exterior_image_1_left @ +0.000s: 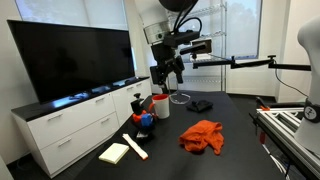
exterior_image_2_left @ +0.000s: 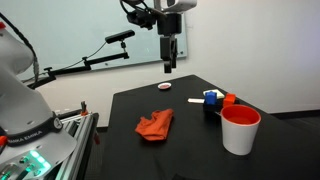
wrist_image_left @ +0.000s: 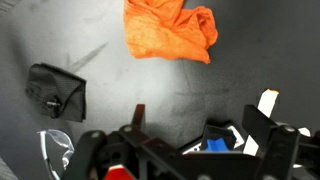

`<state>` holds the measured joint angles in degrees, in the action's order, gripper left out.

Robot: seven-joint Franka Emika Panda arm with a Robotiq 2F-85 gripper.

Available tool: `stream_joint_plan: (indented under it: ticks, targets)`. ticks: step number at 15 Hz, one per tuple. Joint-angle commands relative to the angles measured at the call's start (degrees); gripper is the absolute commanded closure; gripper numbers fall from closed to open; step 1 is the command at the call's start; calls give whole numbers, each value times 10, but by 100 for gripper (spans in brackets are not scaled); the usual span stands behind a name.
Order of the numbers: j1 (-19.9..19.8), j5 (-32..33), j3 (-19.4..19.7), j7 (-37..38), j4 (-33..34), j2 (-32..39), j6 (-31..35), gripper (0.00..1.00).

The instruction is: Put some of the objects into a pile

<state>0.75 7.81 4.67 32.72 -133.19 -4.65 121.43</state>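
My gripper (exterior_image_1_left: 170, 76) hangs well above the black table (exterior_image_1_left: 235, 150), open, with nothing between its fingers; it also shows in the other exterior view (exterior_image_2_left: 168, 66). In the wrist view the gripper (wrist_image_left: 198, 128) frames a small cluster below: a blue item (wrist_image_left: 217, 146) against a black piece with a pale edge. That blue item (exterior_image_2_left: 211, 97) lies beside a small red block (exterior_image_2_left: 229, 99) near the cup. In an exterior view the cluster (exterior_image_1_left: 145, 122) sits by the table's edge. Whether the black piece is the remote I cannot tell.
An orange cloth (exterior_image_1_left: 202, 136) lies crumpled mid-table, also seen from the wrist (wrist_image_left: 170, 30). A red-and-white cup (exterior_image_2_left: 240, 130) stands beside the cluster. A flat white block (exterior_image_1_left: 114, 152) lies near the front corner. A black pouch-like thing (wrist_image_left: 57, 92) rests apart.
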Motion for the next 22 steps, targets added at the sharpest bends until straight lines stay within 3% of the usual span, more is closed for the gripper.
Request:
stream_joint_plan:
  ticks: [1, 7, 22]
  targets:
    - [-10, 41, -29, -34, -65, -59, 53, 0]
    - [-9, 24, -50, -84, -126, -87, 138, 0]
    - [-13, -2, -51, -130, -160, -110, 175, 0]
